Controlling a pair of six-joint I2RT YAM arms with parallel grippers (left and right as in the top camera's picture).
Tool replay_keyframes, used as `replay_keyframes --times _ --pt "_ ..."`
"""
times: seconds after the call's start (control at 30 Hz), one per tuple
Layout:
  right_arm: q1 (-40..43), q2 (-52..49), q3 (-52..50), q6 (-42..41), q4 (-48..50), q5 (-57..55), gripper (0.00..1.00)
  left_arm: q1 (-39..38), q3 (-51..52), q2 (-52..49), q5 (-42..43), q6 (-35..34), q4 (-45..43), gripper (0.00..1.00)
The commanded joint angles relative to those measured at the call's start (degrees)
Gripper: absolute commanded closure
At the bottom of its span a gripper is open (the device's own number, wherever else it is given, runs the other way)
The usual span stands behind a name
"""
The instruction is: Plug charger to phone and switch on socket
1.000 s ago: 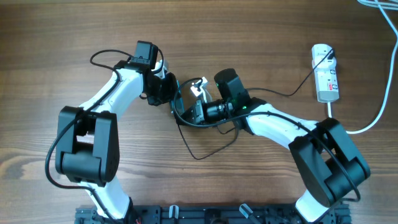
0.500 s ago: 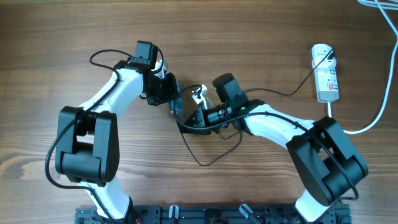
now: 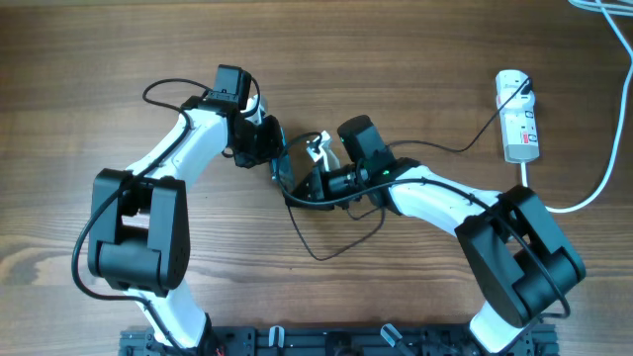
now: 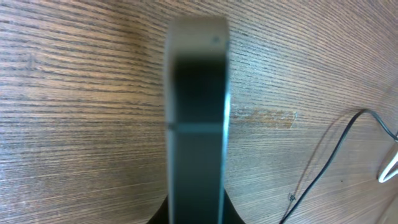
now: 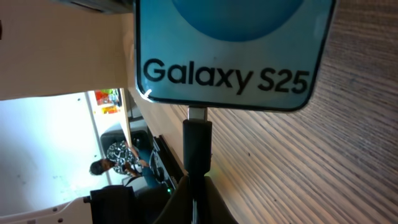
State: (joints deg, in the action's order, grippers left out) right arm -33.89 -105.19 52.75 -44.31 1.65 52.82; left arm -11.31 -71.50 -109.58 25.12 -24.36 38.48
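My left gripper (image 3: 271,155) is shut on the phone (image 3: 281,164) and holds it on edge above the table. In the left wrist view the phone (image 4: 197,112) shows edge-on between the jaws of the left gripper (image 4: 197,214). My right gripper (image 3: 309,186) is shut on the charger's connector tip. In the right wrist view the right gripper (image 5: 196,199) presses the connector (image 5: 198,142) against the port on the phone's (image 5: 227,56) white "Galaxy S25" end. The charger cable (image 3: 315,252) loops across the table to its plug (image 3: 524,91) in the socket (image 3: 518,119).
A thick white cord (image 3: 593,198) runs from the socket along the table's right side. A slack loop of black cable lies below the right arm, and another stretch of black cable shows at the right of the left wrist view (image 4: 336,143).
My right gripper has moved down slightly with the connector at the phone's end. The left arm and the phone have stayed still.
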Motion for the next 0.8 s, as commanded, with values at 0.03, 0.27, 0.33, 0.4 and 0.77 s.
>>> replay_keyframes --times 0.03,0.27,0.33,0.4,0.77 --pt "-0.4 -1.2 0.0 -1.9 0.9 -1.0 0.96 -0.1 -0.9 0.1 1.4 -0.6 -0.2 0.96" --pt "-0.4 -1.3 -1.9 -2.3 0.6 -1.9 0.96 -0.1 -0.9 0.1 1.4 -0.6 -0.3 0.96" --pt "-0.4 -1.3 -2.5 -2.4 0.7 -3.6 0.96 -0.1 -0.9 0.1 1.4 -0.6 -0.4 0.96" --pt "-0.4 -1.3 -2.5 -2.8 1.5 -3.8 0.96 -0.1 -0.9 0.1 1.4 -0.6 -0.4 0.96" --pt "-0.4 -1.3 -2.5 -6.8 7.6 -5.0 0.96 -0.1 -0.9 0.1 2.1 -0.5 -0.4 0.96"
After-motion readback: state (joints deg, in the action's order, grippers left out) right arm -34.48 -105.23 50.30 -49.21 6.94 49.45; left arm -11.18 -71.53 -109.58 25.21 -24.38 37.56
